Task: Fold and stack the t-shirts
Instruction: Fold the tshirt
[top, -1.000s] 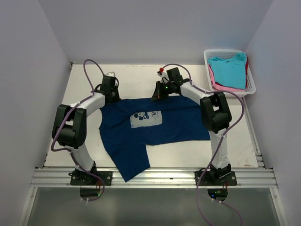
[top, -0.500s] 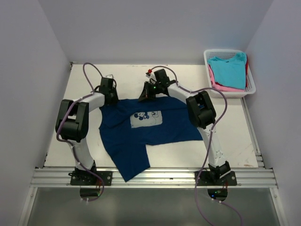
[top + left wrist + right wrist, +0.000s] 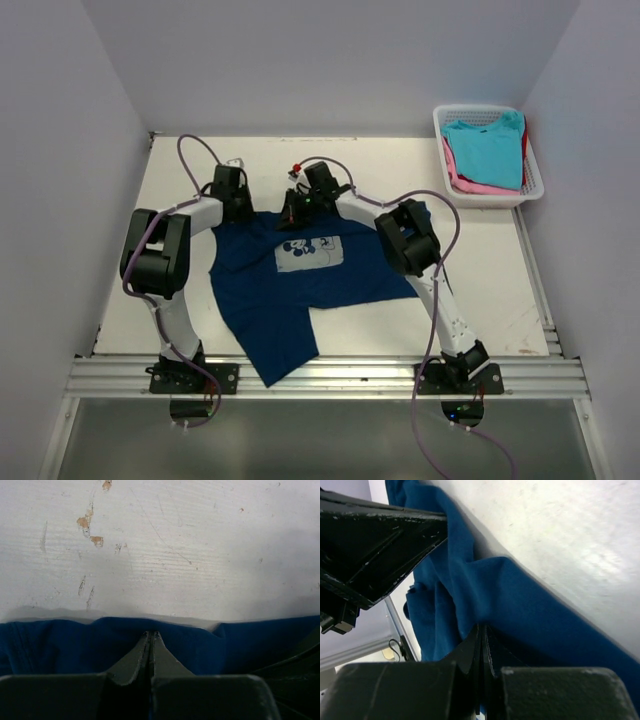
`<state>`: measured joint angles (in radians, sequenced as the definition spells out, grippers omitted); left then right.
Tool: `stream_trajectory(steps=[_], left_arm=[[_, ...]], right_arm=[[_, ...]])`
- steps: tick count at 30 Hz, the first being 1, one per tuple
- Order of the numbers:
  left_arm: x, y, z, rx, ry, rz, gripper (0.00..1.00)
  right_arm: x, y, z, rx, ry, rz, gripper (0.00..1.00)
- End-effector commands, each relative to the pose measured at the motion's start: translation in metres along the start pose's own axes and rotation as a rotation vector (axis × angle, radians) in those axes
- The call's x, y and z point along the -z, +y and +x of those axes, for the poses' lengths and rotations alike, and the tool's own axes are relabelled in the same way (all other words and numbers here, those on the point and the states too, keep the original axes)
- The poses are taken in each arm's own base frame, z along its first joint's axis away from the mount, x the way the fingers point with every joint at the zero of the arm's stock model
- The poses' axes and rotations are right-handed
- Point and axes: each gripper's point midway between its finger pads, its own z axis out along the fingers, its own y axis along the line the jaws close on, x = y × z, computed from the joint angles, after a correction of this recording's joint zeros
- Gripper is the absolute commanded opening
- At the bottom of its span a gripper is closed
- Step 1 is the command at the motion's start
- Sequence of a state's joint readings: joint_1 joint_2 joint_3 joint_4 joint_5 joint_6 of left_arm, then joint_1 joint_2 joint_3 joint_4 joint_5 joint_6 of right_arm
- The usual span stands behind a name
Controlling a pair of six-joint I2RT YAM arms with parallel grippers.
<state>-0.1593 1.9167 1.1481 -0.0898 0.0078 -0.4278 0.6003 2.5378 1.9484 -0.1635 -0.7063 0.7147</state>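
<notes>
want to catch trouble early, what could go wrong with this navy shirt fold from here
The left gripper and right gripper each only press closed fingertips on the navy t-shirt near its far edge, so it may slip. They sit close together and could collide. One corner lies over the near rail and might snag.

Both white-and-black jointed arms [image 3: 180, 250] are stretched forward with elbows raised, and the left black two-finger gripper [image 3: 234, 208] [image 3: 151, 634] and the right black two-finger gripper [image 3: 291, 216] [image 3: 482, 628] are held low, each pressed closed on the navy blue cotton t-shirt [image 3: 290, 290].
</notes>
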Motion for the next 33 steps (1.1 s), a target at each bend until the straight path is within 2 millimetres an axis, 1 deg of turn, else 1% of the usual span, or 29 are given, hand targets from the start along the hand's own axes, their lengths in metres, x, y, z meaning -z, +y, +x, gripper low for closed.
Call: stream_trajectory(steps=[1, 2, 4, 5, 6, 7, 8, 9, 10, 12, 13, 14, 16, 18, 21, 22, 24, 25, 27, 28, 29, 30, 31, 32, 33], left_arm=[[-0.006, 0.001, -0.008, 0.023, -0.030, 0.018, 0.00], [-0.007, 0.002, -0.006, 0.025, -0.025, 0.016, 0.00], [-0.007, 0.005, -0.007, 0.028, -0.023, 0.007, 0.00], [-0.008, 0.006, -0.006, 0.030, -0.021, 0.005, 0.00], [-0.008, 0.006, -0.007, 0.031, -0.023, 0.005, 0.00], [-0.008, 0.008, -0.006, 0.032, -0.019, -0.003, 0.00], [-0.009, 0.010, -0.006, 0.034, -0.018, -0.007, 0.00], [-0.009, 0.012, -0.004, 0.036, -0.012, -0.013, 0.00], [-0.009, 0.014, -0.003, 0.035, -0.010, -0.021, 0.00], [-0.009, 0.016, -0.001, 0.035, 0.001, -0.028, 0.00], [-0.009, 0.017, -0.001, 0.035, 0.000, -0.029, 0.00], [-0.009, 0.022, -0.001, 0.036, -0.003, -0.054, 0.00], [-0.009, 0.024, -0.001, 0.038, -0.005, -0.059, 0.00], [-0.009, 0.027, -0.001, 0.043, -0.001, -0.066, 0.00], [-0.010, 0.031, 0.000, 0.050, 0.002, -0.075, 0.00], [-0.010, 0.031, 0.000, 0.052, 0.001, -0.076, 0.00], [-0.011, 0.034, 0.001, 0.057, 0.005, -0.080, 0.00], [-0.011, 0.035, 0.001, 0.058, 0.007, -0.083, 0.00], [-0.012, 0.037, 0.002, 0.061, 0.010, -0.087, 0.00], [-0.012, 0.037, 0.001, 0.064, 0.008, -0.087, 0.00], [-0.013, 0.038, 0.002, 0.065, 0.011, -0.088, 0.00], [-0.013, 0.039, 0.002, 0.065, 0.012, -0.090, 0.00], [-0.014, 0.039, 0.004, 0.065, 0.015, -0.091, 0.00], [-0.014, 0.039, 0.003, 0.066, 0.013, -0.091, 0.00], [-0.014, 0.040, 0.003, 0.067, 0.016, -0.093, 0.00]], right_arm=[[-0.007, 0.008, 0.008, 0.009, 0.019, -0.017, 0.00], [-0.007, 0.003, 0.014, 0.000, 0.030, -0.003, 0.00], [-0.002, 0.005, 0.016, 0.025, 0.028, 0.008, 0.00], [0.000, -0.003, 0.024, 0.014, 0.041, 0.031, 0.00], [0.006, 0.004, 0.025, 0.030, 0.038, 0.031, 0.00], [0.009, 0.003, 0.027, 0.040, 0.039, 0.041, 0.00], [0.012, -0.005, 0.034, 0.042, 0.057, 0.063, 0.00], [0.019, 0.002, 0.033, 0.060, 0.051, 0.066, 0.00], [0.021, -0.004, 0.042, 0.066, 0.070, 0.083, 0.00], [0.029, -0.004, 0.045, 0.083, 0.073, 0.096, 0.00], [0.036, 0.001, 0.045, 0.106, 0.073, 0.100, 0.00], [0.037, -0.001, 0.049, 0.109, 0.081, 0.108, 0.00], [0.045, 0.001, 0.053, 0.120, 0.091, 0.120, 0.00], [0.049, 0.002, 0.056, 0.126, 0.094, 0.122, 0.00], [0.055, 0.001, 0.066, 0.120, 0.105, 0.127, 0.00], [0.056, -0.002, 0.072, 0.110, 0.117, 0.129, 0.00], [0.060, -0.002, 0.077, 0.110, 0.125, 0.127, 0.00], [0.061, -0.007, 0.086, 0.100, 0.139, 0.134, 0.00], [0.066, -0.005, 0.092, 0.104, 0.145, 0.127, 0.00], [0.068, -0.009, 0.100, 0.098, 0.160, 0.132, 0.00], [0.071, -0.010, 0.105, 0.096, 0.170, 0.131, 0.00], [0.075, -0.006, 0.107, 0.111, 0.174, 0.123, 0.00], [0.080, -0.008, 0.117, 0.100, 0.199, 0.129, 0.00], [0.084, -0.006, 0.121, 0.105, 0.212, 0.123, 0.00], [0.090, 0.001, 0.122, 0.131, 0.213, 0.114, 0.00]])
